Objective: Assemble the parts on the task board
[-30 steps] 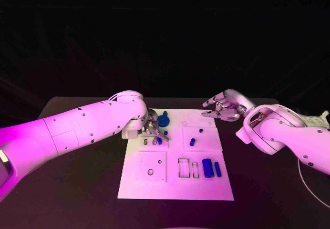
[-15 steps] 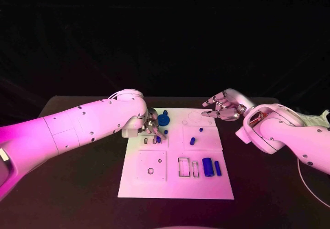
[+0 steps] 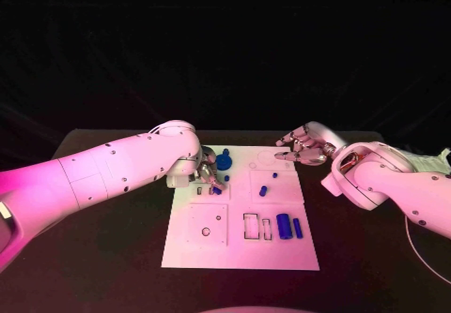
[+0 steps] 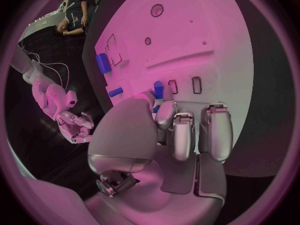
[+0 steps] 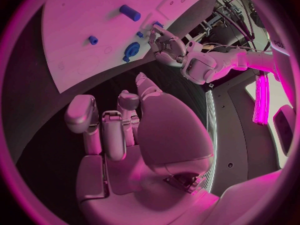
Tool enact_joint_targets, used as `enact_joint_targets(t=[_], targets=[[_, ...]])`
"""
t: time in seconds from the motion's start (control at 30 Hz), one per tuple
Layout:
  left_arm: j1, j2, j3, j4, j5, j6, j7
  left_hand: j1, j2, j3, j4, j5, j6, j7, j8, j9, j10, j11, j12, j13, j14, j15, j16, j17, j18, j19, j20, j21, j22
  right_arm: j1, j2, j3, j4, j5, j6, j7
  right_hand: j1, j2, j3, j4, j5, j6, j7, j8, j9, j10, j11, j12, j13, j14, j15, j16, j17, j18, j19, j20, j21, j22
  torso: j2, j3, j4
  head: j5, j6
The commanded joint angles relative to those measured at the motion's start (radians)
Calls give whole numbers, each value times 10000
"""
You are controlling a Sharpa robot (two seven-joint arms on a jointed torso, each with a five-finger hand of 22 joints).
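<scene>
On the black table [image 3: 113, 261] lies the white task board [image 3: 240, 251]. Nearest, toward 4 o'clock of the board, a thick blue cylinder [image 3: 284, 227] and a thinner blue rod [image 3: 297, 229] lie side by side, just right of two rectangular slots. At mid-board two small blue pegs lie close together. At about 10 o'clock the left hand [image 3: 208, 175] reaches down onto the board, its fingers [image 4: 177, 130] drawn together on a small blue part [image 4: 159, 89]; a round blue piece [image 3: 223, 163] stands just beyond it. At 1 o'clock the right hand [image 3: 302, 149] hovers by the board's far edge, fingers loosely curled and apart, holding nothing.
</scene>
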Motion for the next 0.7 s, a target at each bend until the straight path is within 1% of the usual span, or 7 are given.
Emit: enact_joint_targets(t=[0.03, 0.17, 0.33, 0.43, 0.53, 0.6, 0.7], targets=[[-7, -112, 8, 159, 204, -329, 41, -447, -213, 2275, -1800, -55, 7, 42, 61, 133, 54, 20, -52, -89, 1070, 48, 30, 2628, -23, 80, 73, -59, 721, -24, 23, -1, -13, 75, 157, 18, 17, 51, -18, 73, 49, 72, 9, 8, 7, -59, -34, 9, -8, 755, -2, -44, 1219, 96, -36, -3, -59, -14, -3, 3, 3, 25, -17], [-21, -352, 13, 445, 258, -951, 125, -684, -352, 2694, -1937, -75, 16, 33, 103, 273, 90, 21, -41, -72, 1070, 41, 30, 2628, -26, 85, 85, -65, 735, -45, 34, -2, -37, 147, 134, 40, 15, 51, -20, 75, 52, 72, 9, 7, 7, -61, -34, 4, -13, 753, -2, -51, 1208, 99, -45, -3, -69, -30, -5, 15, 17, 17, -13], [-89, -750, 14, 900, 274, -1920, 238, -762, -395, 2786, -1965, -88, 35, 27, 122, 318, 114, 17, -28, -60, 1070, 43, 30, 2628, -34, 105, 85, -48, 771, -67, 31, -2, -58, 206, 116, 61, 12, 48, -23, 77, 54, 72, 10, 7, 7, -67, -33, -11, -25, 750, -1, -57, 1198, 103, -54, -3, -80, -49, -7, 17, 20, 29, -32], [-194, -1020, 13, 1221, 183, -2562, 316, -801, -432, 2827, -1979, -98, 53, 19, 135, 343, 147, 12, 1, -28, 1070, 41, 30, 2628, -42, 125, 84, -28, 809, -76, 6, -3, -64, 233, 103, 72, 12, 48, -23, 77, 54, 72, 10, 7, 7, -67, -33, -11, -25, 750, -1, -57, 1198, 103, -54, -3, -80, -49, -20, 22, 46, 30, -53], [-338, -1293, 13, 1556, -101, -3227, 413, -835, -470, 2861, -1986, -104, 73, 9, 146, 364, 180, 5, 30, 4, 1070, 38, 30, 2628, -53, 152, 82, 1, 859, -83, -23, -3, -71, 270, 83, 87, 1, 43, -32, 87, 56, 70, 12, 5, 6, -69, -31, -13, -28, 751, -1, -57, 1200, 103, -54, -4, -81, -50, -41, 38, 91, 21, -69], [-465, -1470, 13, 1766, -341, -3682, 464, -858, -492, 2886, -1988, -108, 90, 2, 153, 378, 212, -1, 62, 41, 1070, 35, 30, 2628, -59, 168, 80, 17, 888, -87, -43, -4, -76, 297, 69, 100, 1, 43, -32, 87, 56, 70, 12, 5, 6, -69, -31, -13, -28, 751, -1, -57, 1200, 103, -54, -4, -81, -50, -65, 59, 124, 21, -86], [-655, -1627, 12, 1956, -630, -4216, 477, -877, -512, 2913, -1989, -109, 107, -6, 159, 391, 246, -8, 96, 82, 1070, 31, 30, 2628, -65, 183, 76, 32, 916, -90, -66, -4, -73, 353, 53, 111, 1, 43, -32, 87, 56, 70, 12, 5, 6, -69, -31, -13, -28, 751, -1, -57, 1200, 103, -54, -4, -81, -50, -91, 75, 160, 30, -107]])
